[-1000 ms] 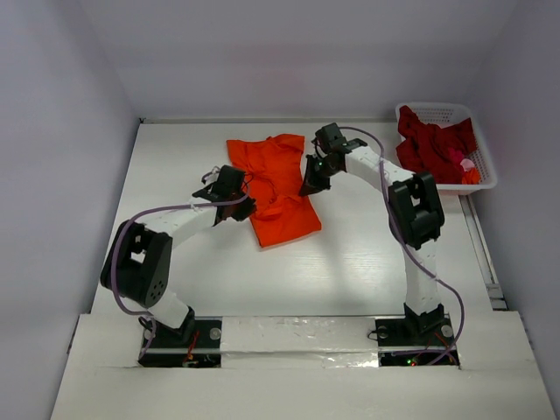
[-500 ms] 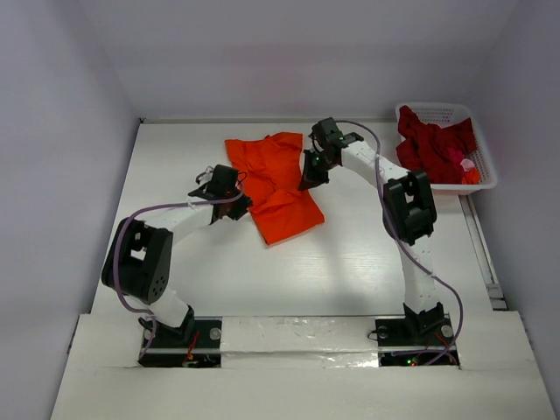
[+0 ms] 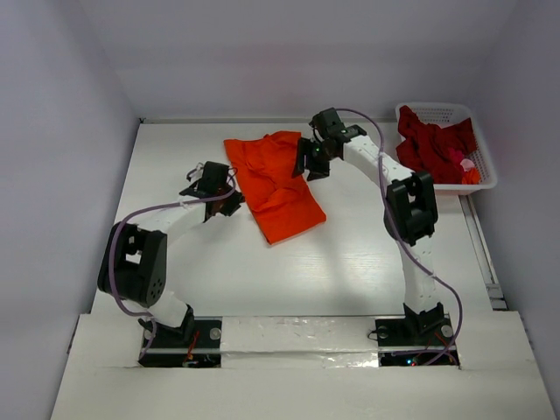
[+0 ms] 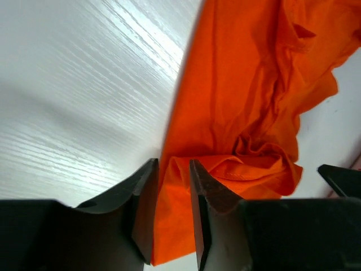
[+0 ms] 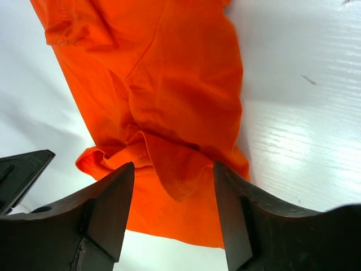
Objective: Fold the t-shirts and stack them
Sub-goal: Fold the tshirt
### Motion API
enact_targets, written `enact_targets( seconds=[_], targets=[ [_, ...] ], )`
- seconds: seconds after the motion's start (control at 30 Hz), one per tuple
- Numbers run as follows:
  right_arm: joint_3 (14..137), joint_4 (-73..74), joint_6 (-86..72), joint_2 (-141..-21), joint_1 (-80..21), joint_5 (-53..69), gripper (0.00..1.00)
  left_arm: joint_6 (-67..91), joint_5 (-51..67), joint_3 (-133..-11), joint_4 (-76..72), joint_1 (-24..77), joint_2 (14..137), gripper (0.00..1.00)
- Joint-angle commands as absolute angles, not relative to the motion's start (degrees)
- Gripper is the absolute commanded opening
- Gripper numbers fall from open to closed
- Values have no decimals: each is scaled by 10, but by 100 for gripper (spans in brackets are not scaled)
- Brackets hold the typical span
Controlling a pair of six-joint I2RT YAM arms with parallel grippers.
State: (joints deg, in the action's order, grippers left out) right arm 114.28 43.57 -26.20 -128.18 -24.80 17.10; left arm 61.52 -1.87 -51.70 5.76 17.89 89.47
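While left hand (image 4: 171, 212) is by orange t-shirt (image 4: 237, 107) edge.

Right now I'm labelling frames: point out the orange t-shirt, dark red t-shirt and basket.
orange t-shirt (image 3: 278, 186), top view, middle of cloth.
dark red t-shirt (image 3: 429, 144), top view, bunched cloth.
basket (image 3: 430, 108), top view, far rim.

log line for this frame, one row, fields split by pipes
left gripper: slightly open by orange t-shirt edge | right gripper: open over it | dark red t-shirt: in basket

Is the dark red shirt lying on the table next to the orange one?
No, the dark red shirt sits in the white basket, apart from the orange shirt.
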Motion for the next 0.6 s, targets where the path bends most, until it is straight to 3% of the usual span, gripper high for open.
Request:
enact_targets(
  seconds=[0.0,0.07,0.1,0.13,0.17,0.33,0.4,0.43,0.47,0.53,0.57],
  targets=[
    [1110,420,-265,-1213,-245,176,57,603,-16,-534,62,191,847,20],
    [1090,417,-267,-1198,-251,178,43,601,-18,-532,66,206,839,3],
    [1080,409,-268,-1189,-251,176,29,599,-22,-533,74,221,835,0],
    [1059,404,-270,-1181,-258,176,6,599,-27,-533,79,228,836,0],
    [1050,403,-272,-1170,-265,176,0,600,-28,-532,83,236,837,0],
    [1028,403,-272,-1177,-279,184,0,617,-30,-518,71,276,864,0],
    [1016,394,-271,-1177,-284,181,8,622,-33,-515,63,285,875,8],
    [1011,391,-271,-1177,-284,181,16,626,-33,-513,60,285,878,15],
    [1006,389,-271,-1179,-284,181,16,628,-33,-512,57,285,881,24],
    [1005,389,-271,-1187,-284,185,13,628,-34,-513,51,285,892,26],
    [1004,389,-272,-1188,-284,186,11,628,-34,-515,50,285,897,22]
  ],
)
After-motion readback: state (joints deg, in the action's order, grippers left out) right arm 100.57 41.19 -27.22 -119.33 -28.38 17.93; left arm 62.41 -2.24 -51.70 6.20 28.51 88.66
